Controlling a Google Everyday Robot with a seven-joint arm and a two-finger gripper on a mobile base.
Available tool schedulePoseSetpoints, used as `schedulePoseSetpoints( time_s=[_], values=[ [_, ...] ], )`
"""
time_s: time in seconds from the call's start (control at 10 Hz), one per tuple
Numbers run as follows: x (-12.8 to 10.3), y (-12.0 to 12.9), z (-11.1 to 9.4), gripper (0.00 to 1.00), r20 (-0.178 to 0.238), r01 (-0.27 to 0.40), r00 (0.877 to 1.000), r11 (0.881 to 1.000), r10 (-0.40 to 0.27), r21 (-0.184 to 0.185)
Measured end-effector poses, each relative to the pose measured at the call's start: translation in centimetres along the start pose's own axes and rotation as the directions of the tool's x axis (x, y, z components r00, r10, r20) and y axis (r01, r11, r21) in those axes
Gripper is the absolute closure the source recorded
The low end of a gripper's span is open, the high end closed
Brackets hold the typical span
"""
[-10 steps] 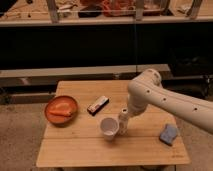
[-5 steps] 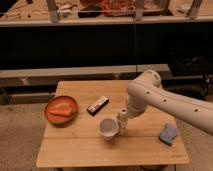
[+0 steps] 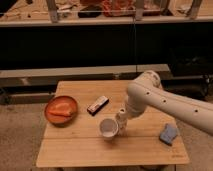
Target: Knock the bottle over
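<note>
We are looking at the bottle, which is standing upright on the tabletop, a little right of the middle. It is sitting just beside the white cup, on the cup's right, so close that we cannot tell whether the two are touching. The cup is tipping its open mouth toward the camera.

The hand is hanging right at the bottle's upper part, at the end of the white arm, which is reaching in from the right edge of the view and bending down over the tabletop. Its fingers are pressed together. The hand and the bottle's neck are blending into one pale shape, so we cannot tell whether the hand is touching the bottle.

Further out, a dark rectangular object is lying at an angle behind and to the left of the cup, well apart from it. An orange plate carrying an orange piece of food is sitting near the left edge. A blue sponge is lying near the right edge, under the arm.

Behind the tabletop a dark shelf unit is running across the view.
</note>
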Motion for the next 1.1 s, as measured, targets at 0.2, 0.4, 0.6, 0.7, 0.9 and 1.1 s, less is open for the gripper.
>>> schedulePoseSetpoints(
  time_s=[0.2,0.4,0.6,0.7,0.9,1.1],
  values=[
    [-0.1,0.03,-0.08,1.0,0.001,0.005,1.0,1.0,-0.005,0.002],
    [-0.42,-0.17,-0.19,1.0,0.003,0.018,1.0,1.0,-0.018,0.003],
    [-0.58,-0.11,-0.17,1.0,0.007,0.03,1.0,1.0,-0.03,0.005],
    [-0.61,-0.09,-0.21,1.0,0.007,0.033,0.999,0.999,-0.033,0.006],
    [-0.73,-0.15,-0.25,1.0,0.008,0.041,0.999,0.999,-0.041,0.006],
    [-0.93,-0.21,-0.3,1.0,0.01,0.053,0.999,0.999,-0.054,0.008]
  ],
)
